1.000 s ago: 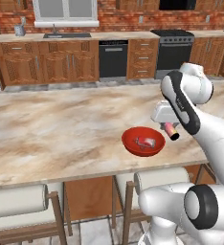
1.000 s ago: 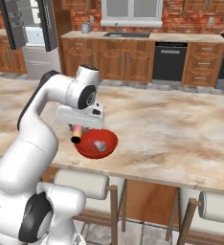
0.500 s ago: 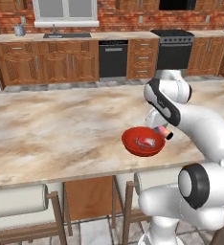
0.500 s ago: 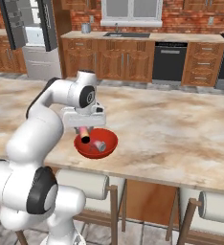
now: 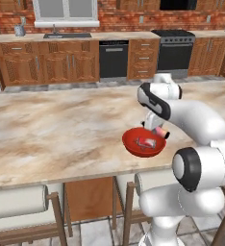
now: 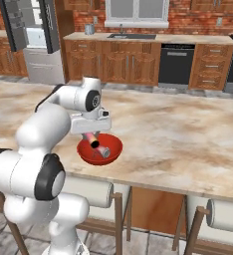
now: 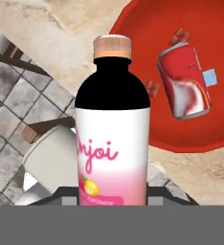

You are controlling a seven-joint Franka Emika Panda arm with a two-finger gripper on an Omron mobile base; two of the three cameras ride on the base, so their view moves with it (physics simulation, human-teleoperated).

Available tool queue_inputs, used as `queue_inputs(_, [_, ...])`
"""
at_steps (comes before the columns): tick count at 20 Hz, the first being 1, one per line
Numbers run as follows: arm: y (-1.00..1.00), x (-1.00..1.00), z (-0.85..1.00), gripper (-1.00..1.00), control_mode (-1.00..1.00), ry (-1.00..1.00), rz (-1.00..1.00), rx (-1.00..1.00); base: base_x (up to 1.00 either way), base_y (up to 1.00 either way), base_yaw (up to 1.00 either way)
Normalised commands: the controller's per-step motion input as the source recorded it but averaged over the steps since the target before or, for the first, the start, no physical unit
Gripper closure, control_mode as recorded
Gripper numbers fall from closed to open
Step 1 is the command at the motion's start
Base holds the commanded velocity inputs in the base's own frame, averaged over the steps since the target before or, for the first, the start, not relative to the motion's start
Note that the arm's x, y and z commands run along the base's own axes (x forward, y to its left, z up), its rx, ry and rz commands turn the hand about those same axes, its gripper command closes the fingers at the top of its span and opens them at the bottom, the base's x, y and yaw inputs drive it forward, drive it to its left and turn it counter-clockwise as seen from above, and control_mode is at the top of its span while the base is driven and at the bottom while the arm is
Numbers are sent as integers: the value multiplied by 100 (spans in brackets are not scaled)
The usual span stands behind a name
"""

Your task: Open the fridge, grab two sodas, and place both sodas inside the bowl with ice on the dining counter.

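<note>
The gripper (image 6: 92,141) was seen closed on the pale pink-white soda bottle (image 7: 113,134), held just above the near rim of the red bowl (image 5: 131,142) on the dining counter (image 5: 56,134). The bottle was held roughly sideways, low over the bowl's side, presumably so it could be dropped inside rather than on the stone. The red soda can (image 7: 184,80) was already lying on its side in the bowl beside small ice pieces. The fridge (image 6: 36,40), far left, was left with its doors open. Release judged the remaining step.
</note>
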Motion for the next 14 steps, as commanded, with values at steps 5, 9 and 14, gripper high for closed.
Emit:
queue_inputs(5, [0, 23, -28, 100, -100, 0, 8, 0, 0, 0, 0])
queue_inputs(9, [0, 21, -37, 100, -100, 0, 6, 0, 0, 0, 0])
queue_inputs(14, [0, 20, -34, 100, -100, 0, 3, -1, 0, 0, 0])
